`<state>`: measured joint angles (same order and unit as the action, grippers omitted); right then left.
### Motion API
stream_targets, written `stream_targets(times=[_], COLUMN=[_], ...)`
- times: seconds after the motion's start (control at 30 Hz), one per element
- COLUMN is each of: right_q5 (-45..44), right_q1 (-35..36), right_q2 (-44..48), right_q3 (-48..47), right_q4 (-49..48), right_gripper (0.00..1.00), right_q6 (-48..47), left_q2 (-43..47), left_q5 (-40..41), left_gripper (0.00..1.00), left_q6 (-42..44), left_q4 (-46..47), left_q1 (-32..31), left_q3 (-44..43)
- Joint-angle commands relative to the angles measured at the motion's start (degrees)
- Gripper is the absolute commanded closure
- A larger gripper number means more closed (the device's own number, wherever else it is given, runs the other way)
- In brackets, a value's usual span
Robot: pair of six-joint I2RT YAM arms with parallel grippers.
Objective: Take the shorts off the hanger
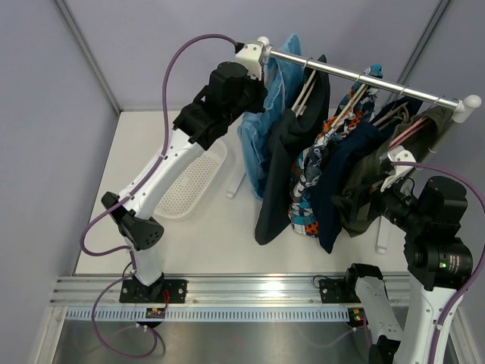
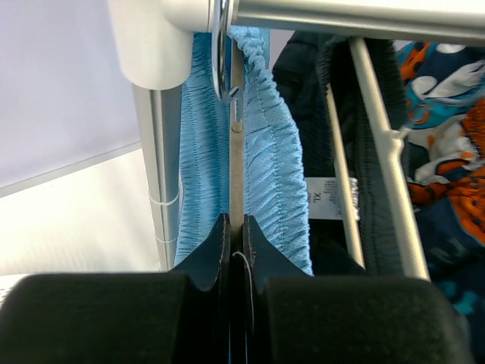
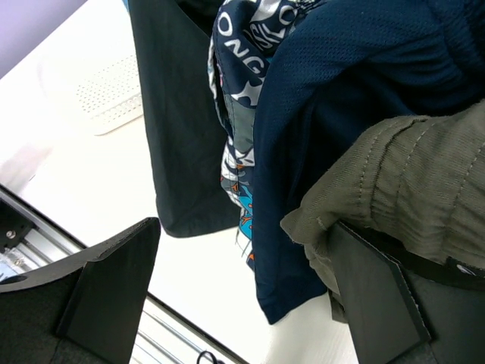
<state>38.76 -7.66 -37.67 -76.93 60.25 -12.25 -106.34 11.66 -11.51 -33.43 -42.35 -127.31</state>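
The light blue shorts (image 1: 261, 144) hang at the left end of the rail (image 1: 379, 83), their gathered waistband (image 2: 276, 174) draped on both sides of a thin beige hanger (image 2: 236, 136). My left gripper (image 1: 254, 95) is up at that end, and in the left wrist view it (image 2: 236, 227) is shut on the hanger's thin bar between the two blue folds. The larger dark shorts (image 1: 284, 167) hang just to the right (image 2: 303, 76). My right gripper (image 3: 242, 227) stands wide open at the rack's right end (image 1: 371, 199), with olive cloth (image 3: 402, 182) resting against its right finger.
Patterned shorts (image 1: 311, 182), navy mesh shorts (image 1: 341, 174) and olive shorts (image 1: 371, 189) fill the rest of the rail. A white perforated basket (image 1: 193, 186) lies on the table left of the rack. The rail's white post (image 2: 155, 45) is close to my left gripper.
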Motion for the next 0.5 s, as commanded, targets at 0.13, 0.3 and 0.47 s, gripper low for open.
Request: stream_targets(times=[0.13, 0.3, 0.47], right_q5=[3.77, 6.23, 9.49], right_q1=[0.01, 0.01, 0.01], right_q2=[-1.35, -1.61, -3.81], right_q3=[-1.91, -1.65, -2.09], right_q4=[-2.33, -2.85, -2.86], right_gripper=[0.0, 0.0, 0.01], right_q6=[0.65, 0.12, -0.23], left_q2=[7.73, 10.54, 15.11], left_q5=[-2.52, -3.75, -3.75], left_gripper=[1.0, 1.0, 1.0], left_q6=[-1.06, -0.8, -0.45], left_q4=[9.26, 9.26, 9.96], left_q1=[-0.28, -0.28, -0.28], left_q3=[0.83, 6.36, 14.18])
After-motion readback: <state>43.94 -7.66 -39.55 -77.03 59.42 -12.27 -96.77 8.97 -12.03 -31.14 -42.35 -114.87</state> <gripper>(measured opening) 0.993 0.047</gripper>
